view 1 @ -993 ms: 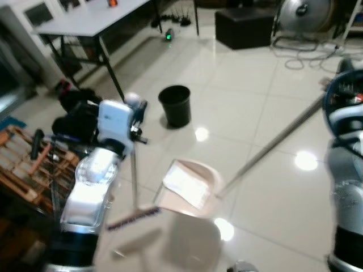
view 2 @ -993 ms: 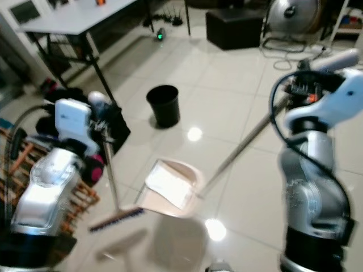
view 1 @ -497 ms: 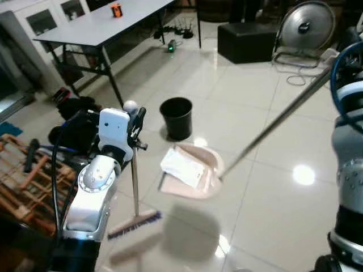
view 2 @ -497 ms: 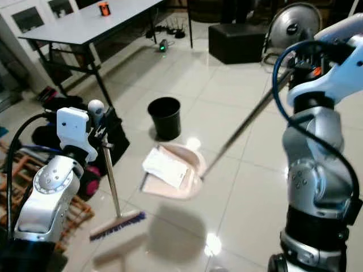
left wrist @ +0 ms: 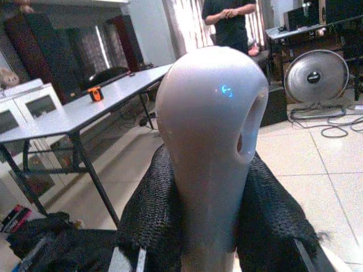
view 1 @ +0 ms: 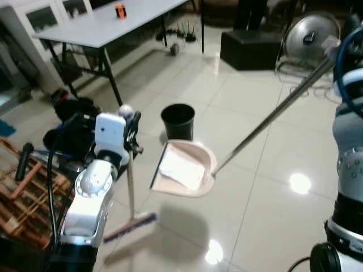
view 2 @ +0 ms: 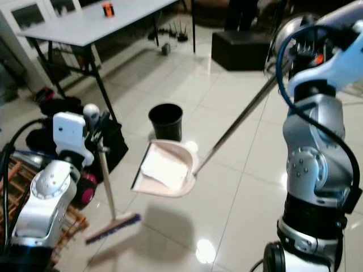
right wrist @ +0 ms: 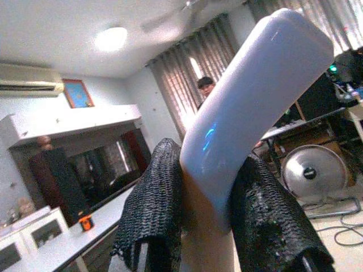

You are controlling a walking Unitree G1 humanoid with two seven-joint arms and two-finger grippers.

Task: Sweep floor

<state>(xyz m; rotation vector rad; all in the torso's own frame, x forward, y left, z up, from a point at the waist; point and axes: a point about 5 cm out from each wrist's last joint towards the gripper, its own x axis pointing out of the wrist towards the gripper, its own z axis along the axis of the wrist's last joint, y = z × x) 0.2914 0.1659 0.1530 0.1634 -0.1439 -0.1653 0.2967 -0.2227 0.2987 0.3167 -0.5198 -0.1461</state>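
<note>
Nearby, grey table (view 1: 108,25) stands far left, fan (view 1: 312,37) far right. Dustpan (view 1: 184,170) held above floor (view 1: 266,187) just beside black bin (view 1: 177,120), handle pinched by right gripper (right wrist: 212,226). Broom (view 1: 129,187) upright, pinched by left gripper (left wrist: 212,226), bristles just above floor.

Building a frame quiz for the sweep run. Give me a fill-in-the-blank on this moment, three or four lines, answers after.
1. The left gripper is shut on the handle of the ____.
2. The dustpan, held off the floor by the right gripper, carries a piece of white ____.
3. Just beyond the dustpan stands a black ____.
4. The small orange object sits on the ____.

Missing words: broom; paper; bin; table
</note>
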